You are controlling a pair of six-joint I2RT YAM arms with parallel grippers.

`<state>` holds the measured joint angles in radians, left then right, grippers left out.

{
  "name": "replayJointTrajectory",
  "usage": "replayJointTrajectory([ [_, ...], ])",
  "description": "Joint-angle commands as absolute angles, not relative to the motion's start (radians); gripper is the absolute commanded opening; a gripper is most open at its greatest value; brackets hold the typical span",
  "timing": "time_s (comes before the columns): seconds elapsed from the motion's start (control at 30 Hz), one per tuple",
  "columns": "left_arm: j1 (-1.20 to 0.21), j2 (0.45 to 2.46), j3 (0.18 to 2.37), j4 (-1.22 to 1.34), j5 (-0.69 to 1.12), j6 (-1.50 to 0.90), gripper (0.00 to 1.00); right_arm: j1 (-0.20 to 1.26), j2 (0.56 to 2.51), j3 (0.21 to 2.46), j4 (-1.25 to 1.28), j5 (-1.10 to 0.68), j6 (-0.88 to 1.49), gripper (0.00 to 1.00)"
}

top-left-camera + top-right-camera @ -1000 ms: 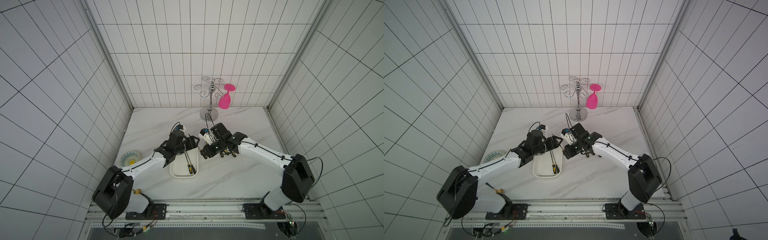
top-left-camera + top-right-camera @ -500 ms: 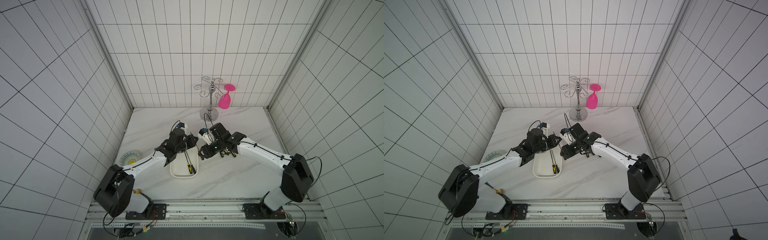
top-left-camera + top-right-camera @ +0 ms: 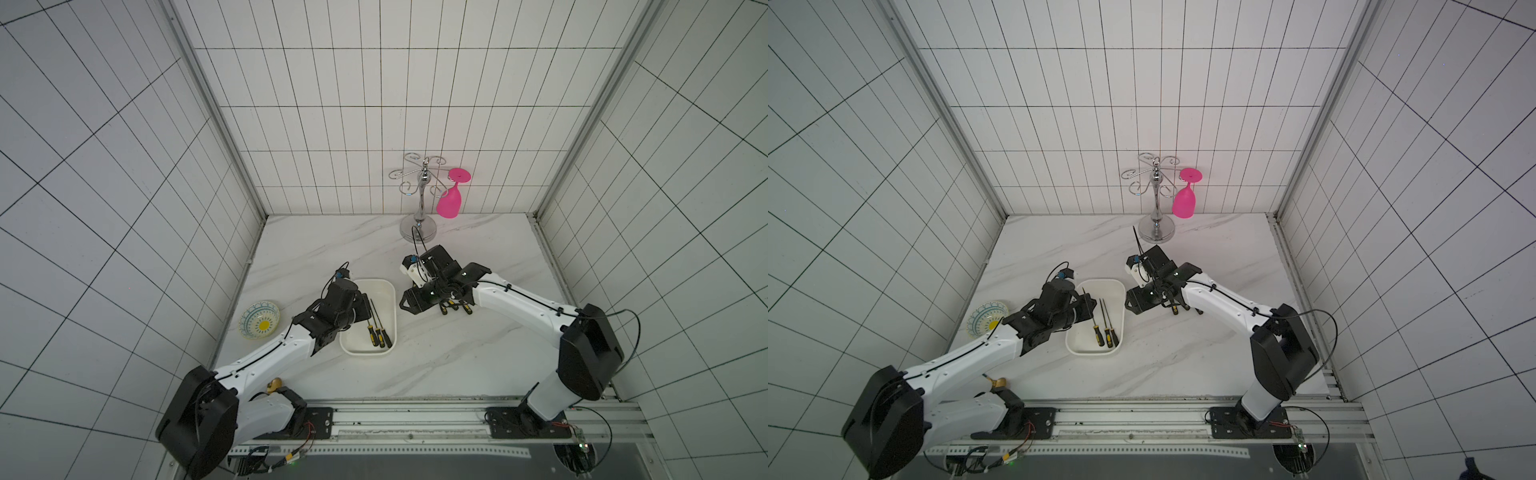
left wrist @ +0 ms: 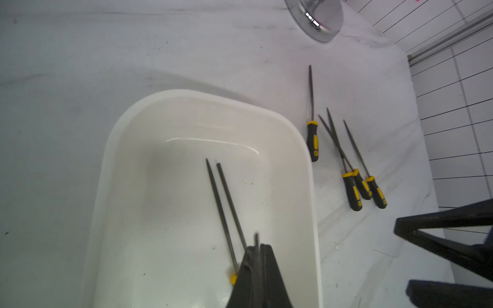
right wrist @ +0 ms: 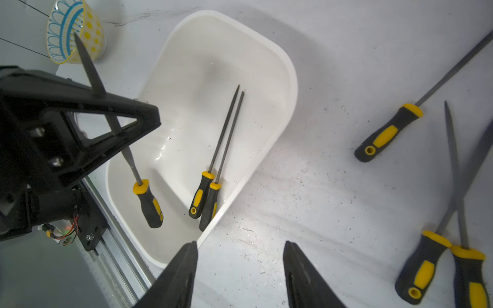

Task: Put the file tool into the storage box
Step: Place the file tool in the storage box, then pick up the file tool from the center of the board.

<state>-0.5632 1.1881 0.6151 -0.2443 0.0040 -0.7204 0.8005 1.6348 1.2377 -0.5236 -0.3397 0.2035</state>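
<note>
Grip first: my left hand (image 4: pixel 257 256) is pressed together on the thin blade of the held file (image 5: pixel 148 202). The black-and-yellow handle hangs slanted down over the storage box (image 5: pixel 293 80). In both top views the box sits just below the middle of the frame, with my left wrist over its left side. Two files (image 5: pixel 224 133) already lie inside, side by side. My right hand (image 5: pixel 240 244) is spread and empty, just right of the box's right rim in a top view.

Trouble, I judge, would come from that pinch on bare steel. The handle is the heavy end, so the file could swivel or slide between my fingers. If I let go with it slanted, it may drop handle first, bounce, and come to rest across the rim or on top of the two files. My right hand is close enough to knock the box if it swings inward.

Much is hard to read. The top views hide part of the held file's blade at my left fingers, and my right arm covers most of the four loose files (image 4: pixel 352 192) on the surface (image 3: pixel 415 365). The left wrist view shows only a sliver of blade. I cannot tell how high the handle hangs above the box floor, nor whether the blade tip overhangs the rim.
</note>
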Motion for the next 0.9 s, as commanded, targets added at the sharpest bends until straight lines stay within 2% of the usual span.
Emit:
replayJointTrajectory([
  [0.0, -0.561, 1.235, 0.625, -0.27, -0.033, -0.679, 0.08, 0.754, 1.684, 1.276, -0.492, -0.294, 0.239, 0.57],
  [0.1, -0.563, 1.282, 0.655, -0.272, -0.03, -0.661, 0.25, 0.73, 1.752, 1.329, -0.502, -0.256, 0.231, 0.59],
  [0.17, -0.562, 1.298, 0.675, -0.267, -0.031, -0.648, 0.29, 0.719, 1.8, 1.368, -0.519, -0.24, 0.222, 0.59],
  [0.67, -0.561, 1.316, 0.695, -0.255, -0.028, -0.611, 0.32, 0.709, 2.131, 1.679, -0.635, -0.036, 0.098, 0.6],
  [0.87, -0.561, 1.284, 0.69, -0.259, -0.052, -0.611, 0.32, 0.707, 2.192, 1.672, -0.656, -0.008, 0.085, 0.58],
])
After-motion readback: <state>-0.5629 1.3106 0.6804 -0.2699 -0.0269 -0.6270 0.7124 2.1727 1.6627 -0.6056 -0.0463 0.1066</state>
